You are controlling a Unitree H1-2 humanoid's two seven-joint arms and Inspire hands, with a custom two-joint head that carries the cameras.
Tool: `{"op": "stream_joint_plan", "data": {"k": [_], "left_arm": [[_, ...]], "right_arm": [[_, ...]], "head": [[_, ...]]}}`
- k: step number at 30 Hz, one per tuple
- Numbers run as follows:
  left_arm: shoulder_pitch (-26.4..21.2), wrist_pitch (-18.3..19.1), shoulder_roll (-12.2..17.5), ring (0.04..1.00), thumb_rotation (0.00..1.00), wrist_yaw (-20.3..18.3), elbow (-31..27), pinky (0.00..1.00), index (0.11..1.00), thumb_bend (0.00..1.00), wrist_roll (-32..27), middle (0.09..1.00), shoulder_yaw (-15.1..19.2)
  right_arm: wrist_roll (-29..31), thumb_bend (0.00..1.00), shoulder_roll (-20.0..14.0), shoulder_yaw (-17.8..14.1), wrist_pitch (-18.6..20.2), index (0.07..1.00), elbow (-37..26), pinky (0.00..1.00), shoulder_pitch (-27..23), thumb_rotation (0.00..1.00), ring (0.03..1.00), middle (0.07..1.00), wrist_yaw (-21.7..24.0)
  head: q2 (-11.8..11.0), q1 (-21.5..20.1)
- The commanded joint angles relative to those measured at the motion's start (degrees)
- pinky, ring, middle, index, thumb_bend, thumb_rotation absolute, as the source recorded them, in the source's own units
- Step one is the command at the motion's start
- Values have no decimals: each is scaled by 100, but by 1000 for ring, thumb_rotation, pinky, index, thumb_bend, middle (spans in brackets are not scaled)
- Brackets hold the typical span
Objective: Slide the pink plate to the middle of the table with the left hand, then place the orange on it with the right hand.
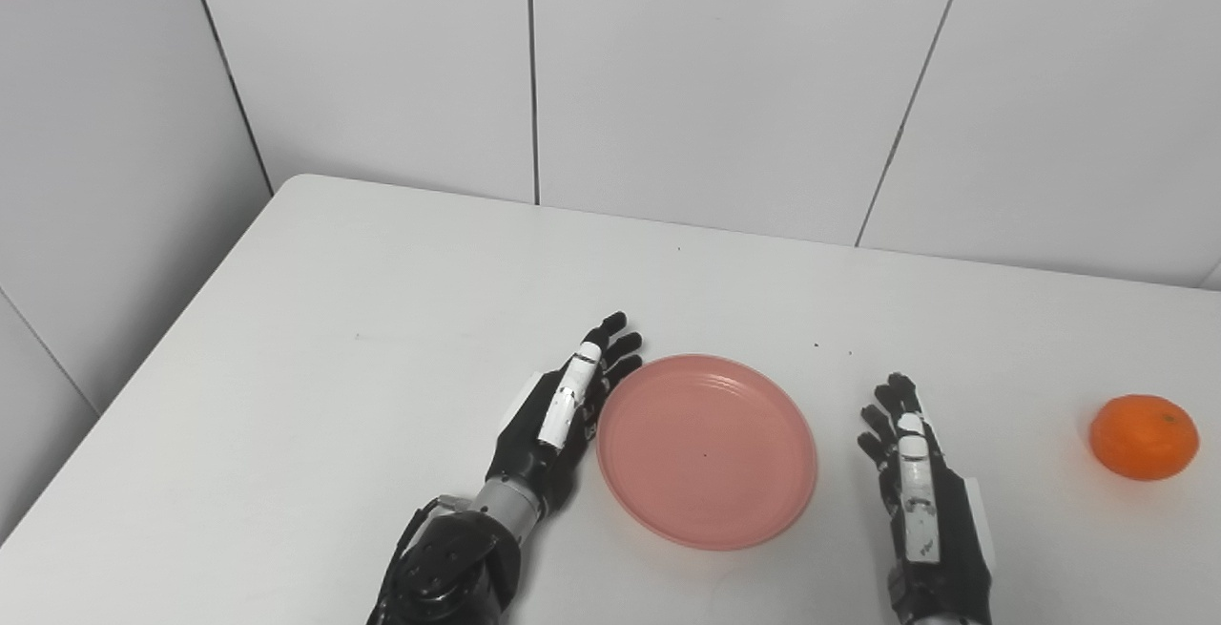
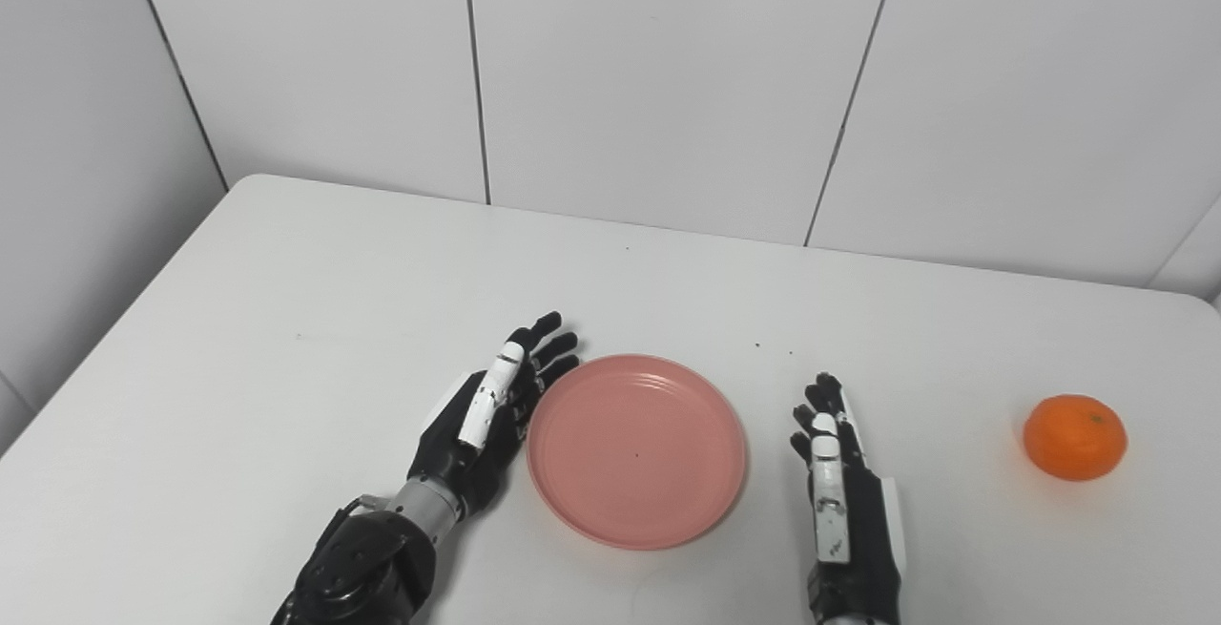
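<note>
Left robot hand (image 1: 558, 415), open, is beside the pink plate (image 1: 707, 448) rim; push gently. Right robot hand (image 1: 920, 496) waits empty, orange (image 1: 1144, 437) well beyond it.

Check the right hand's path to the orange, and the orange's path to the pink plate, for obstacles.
Nothing visible blocks either. Bare table lies between the open right hand and the orange. On the way to the pink plate, only that hand stands between.

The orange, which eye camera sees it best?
The right eye view: the orange sits whole, well inside the picture. The left eye view also shows it whole, but closer to the picture's right edge.
</note>
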Motion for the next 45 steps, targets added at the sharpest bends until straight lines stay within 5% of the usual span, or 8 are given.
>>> {"op": "stream_joint_plan", "data": {"k": [1,4,9,11,23,37,45], "left_arm": [[3,128,-5,951,1000,-100,-103,963,954,402,-124,955,24],[-4,127,43,953,1000,-152,-103,965,955,405,-186,960,93],[-10,158,115,952,1000,-194,-141,961,954,403,-233,959,182],[-19,128,154,949,1000,-230,-110,957,951,399,-260,956,220],[-57,79,231,955,1000,-386,14,967,955,394,-448,963,419],[-123,-155,393,974,1000,-706,366,992,970,391,-709,978,613],[-156,-261,457,964,1000,-812,527,982,959,385,-772,968,689]], "right_arm": [[-112,225,4,-2,30,935,-246,906,-239,974,921,934,-34],[-310,233,-13,5,53,923,-310,884,-318,927,915,926,-95],[-1100,276,-169,96,108,909,-496,918,-477,997,904,914,-154],[-1419,349,-275,145,180,909,-589,860,-524,998,895,912,-115],[-3350,508,-841,227,876,908,-1354,827,-817,894,887,908,155],[-4821,682,-1613,-372,906,913,-1938,820,-999,620,895,922,273],[-5314,787,-1795,-853,1062,937,-2073,792,-1017,609,888,931,536]], "head": [[0,4],[4,-346],[2,-797],[-23,-963],[-92,-1461],[-271,-2303],[-353,-2528]]}}
